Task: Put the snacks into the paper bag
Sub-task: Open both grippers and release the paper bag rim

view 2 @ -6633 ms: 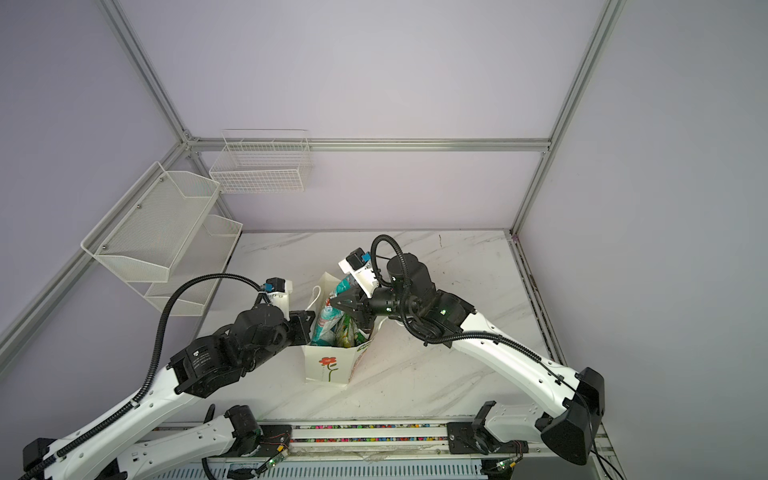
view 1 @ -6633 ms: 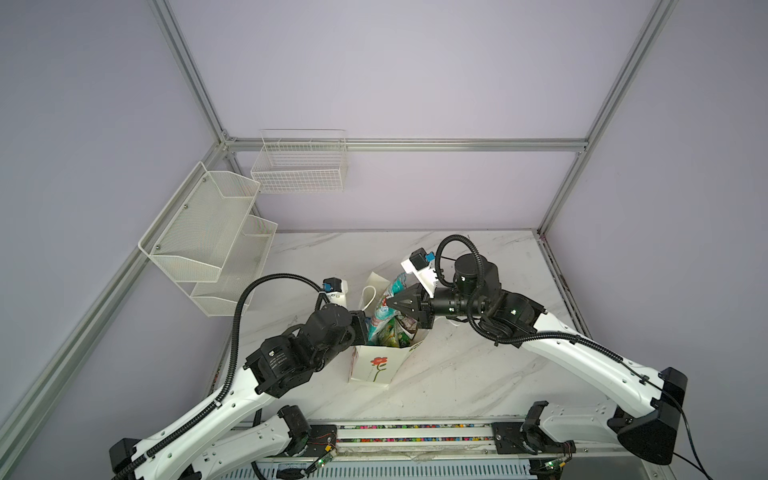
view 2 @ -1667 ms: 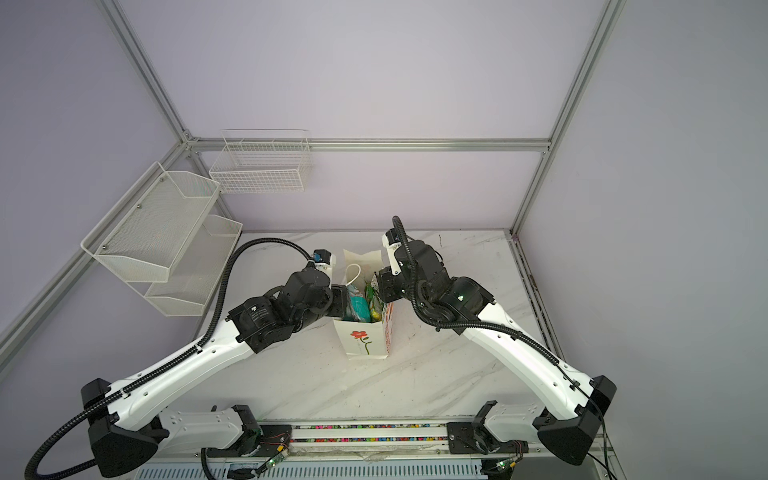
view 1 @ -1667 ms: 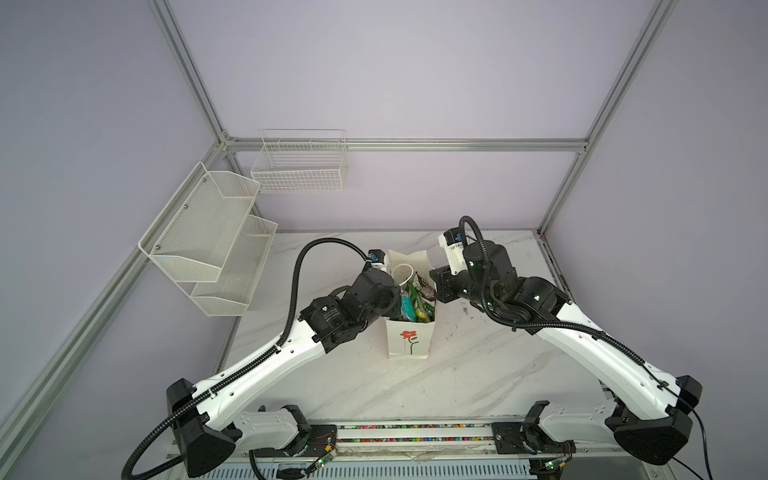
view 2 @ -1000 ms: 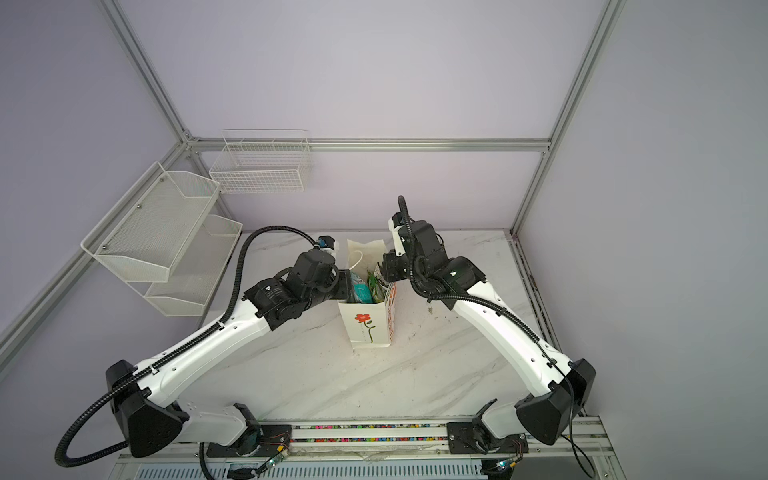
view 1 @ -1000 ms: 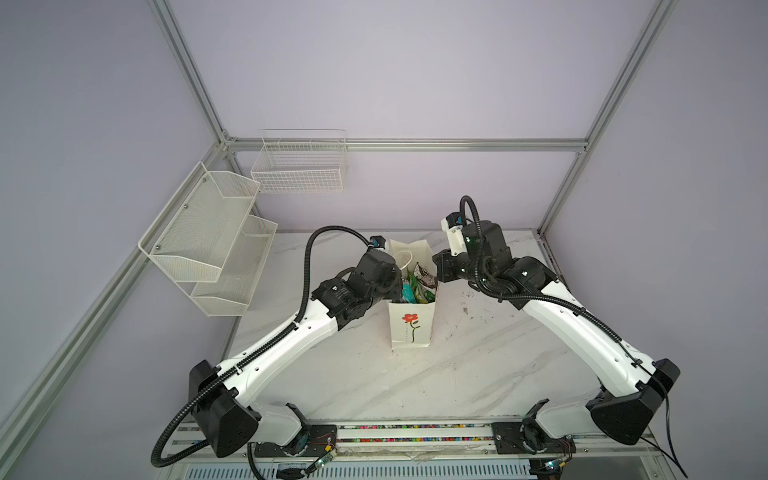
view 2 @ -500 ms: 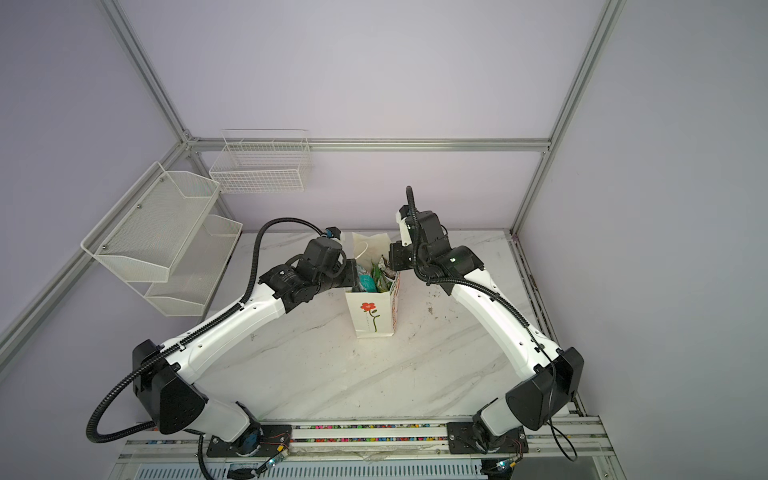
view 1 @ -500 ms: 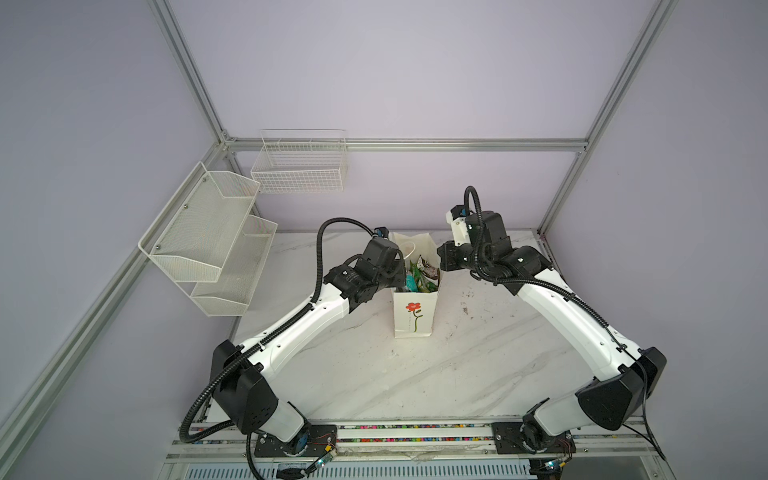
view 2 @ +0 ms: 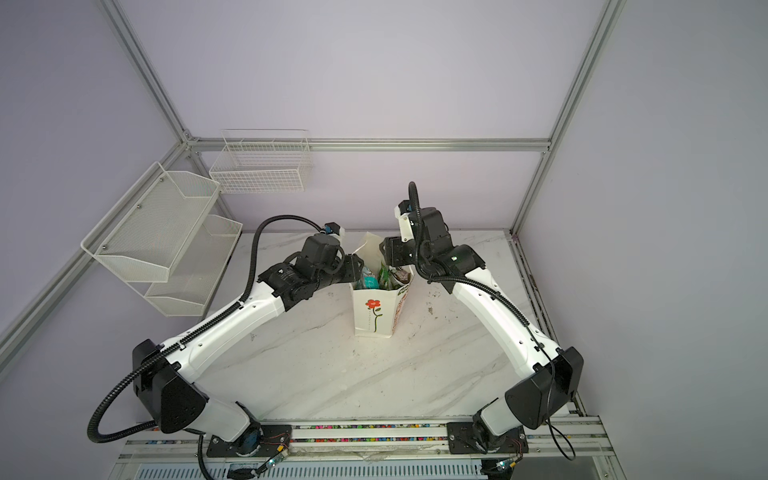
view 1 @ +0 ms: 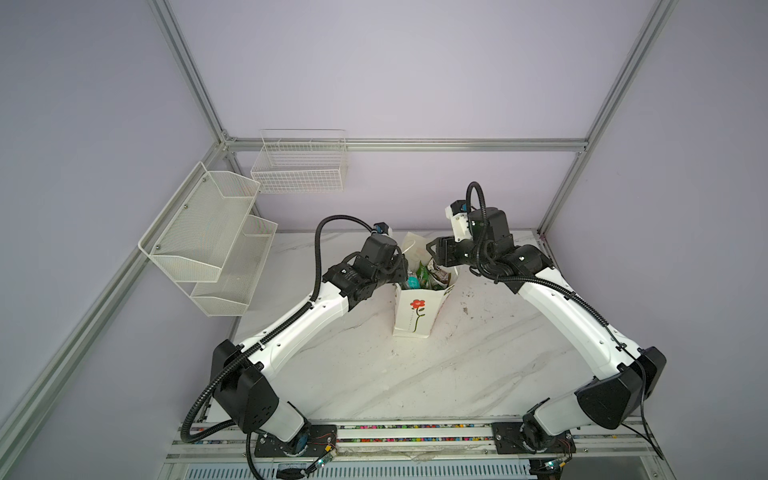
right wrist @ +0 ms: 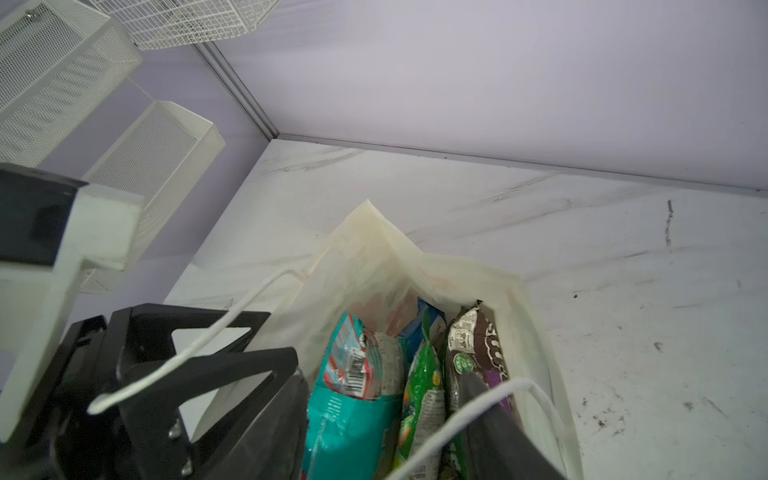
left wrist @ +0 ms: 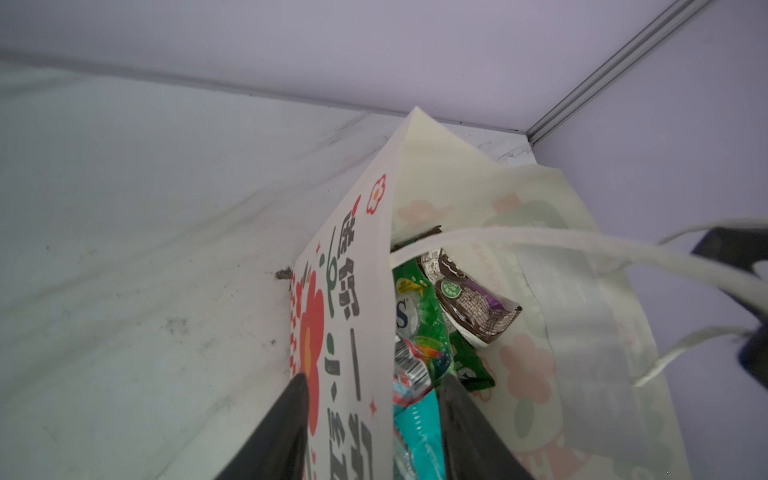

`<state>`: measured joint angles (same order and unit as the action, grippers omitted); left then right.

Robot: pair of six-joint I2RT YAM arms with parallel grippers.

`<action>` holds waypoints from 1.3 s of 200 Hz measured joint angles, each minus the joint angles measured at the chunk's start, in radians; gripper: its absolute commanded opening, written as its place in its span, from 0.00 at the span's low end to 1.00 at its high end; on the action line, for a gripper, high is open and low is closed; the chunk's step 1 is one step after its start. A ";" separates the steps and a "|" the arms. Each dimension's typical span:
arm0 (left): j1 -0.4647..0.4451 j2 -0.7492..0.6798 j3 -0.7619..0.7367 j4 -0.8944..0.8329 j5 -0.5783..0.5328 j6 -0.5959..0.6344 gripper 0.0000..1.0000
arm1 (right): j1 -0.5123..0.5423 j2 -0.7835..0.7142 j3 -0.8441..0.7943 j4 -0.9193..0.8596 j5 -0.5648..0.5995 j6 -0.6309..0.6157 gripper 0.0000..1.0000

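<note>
Snacks [view 1: 424, 277]: glossy packets standing on end inside the paper bag [view 1: 415, 316], between the left claw [view 1: 403, 270] and the right claw [view 1: 432, 252].
- Teal pouch [right wrist: 353, 419]: there is a barcode on a red-and-white panel near its top. It is seen between the right claw's fingers.
- Green pouch [right wrist: 422, 386]: this stands beside the teal one. The left wrist view shows a large "S" on a silver roundel, and the rest of the name is hidden.
- Dark brown packet [right wrist: 478, 345]: it has a round green seal and a purple corner, with white lettering too creased to read. It sits just beside a right claw finger.
- Blue packet [right wrist: 428, 318]: only the top edge shows, on the far side of the green pouch from the right claw.

Paper bag: a cream-white gift bag, upright on the white marble-patterned tabletop [view 1: 374, 374] with its mouth open.
- Prints: a red flower on a green stem is on the front. The wall at the left claw carries dark Chinese lettering and red flowers.
- White cord handles [left wrist: 582, 245]: one is draped over a right claw finger and another lies across the left claw's black frame.

Left claw [left wrist: 374, 380]: wide and holding nothing. Its fingers straddle the bag's printed wall, with one outside and one inside just beside the teal pouch.

Right claw [right wrist: 382, 374]: wide and holding nothing, with its fingers over the bag's mouth.
</note>
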<state>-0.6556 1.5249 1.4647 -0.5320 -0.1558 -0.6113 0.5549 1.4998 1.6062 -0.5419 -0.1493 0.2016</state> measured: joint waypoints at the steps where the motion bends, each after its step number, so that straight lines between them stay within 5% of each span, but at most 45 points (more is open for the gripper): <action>1: 0.000 0.000 0.000 0.002 0.000 -0.002 0.67 | 0.000 0.000 0.000 0.001 -0.002 -0.003 0.66; 82: 0.001 -0.062 0.005 0.018 0.014 -0.006 0.82 | 0.000 -0.035 0.000 -0.005 0.007 0.003 0.76; 88: 0.001 -0.066 0.005 0.018 0.014 -0.006 0.83 | 0.000 -0.039 0.000 -0.010 0.011 0.003 0.80; 91: 0.001 -0.068 0.005 0.019 0.014 -0.005 0.84 | 0.000 -0.041 0.000 -0.013 0.013 0.007 0.94; 95: 0.001 -0.069 0.005 0.019 0.014 -0.006 0.84 | 0.000 -0.043 0.000 -0.018 0.015 0.005 0.97; 192: 0.001 -0.160 0.005 0.015 0.019 0.004 1.00 | 0.000 -0.100 0.007 -0.118 0.131 0.018 0.97; 260: 0.001 -0.187 0.005 -0.004 0.019 0.016 1.00 | 0.000 -0.147 0.024 -0.150 0.161 0.019 0.97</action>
<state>-0.6548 1.3384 1.4700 -0.5358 -0.1371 -0.5957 0.5549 1.3529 1.6306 -0.6914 0.0120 0.2207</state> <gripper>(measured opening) 0.997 0.974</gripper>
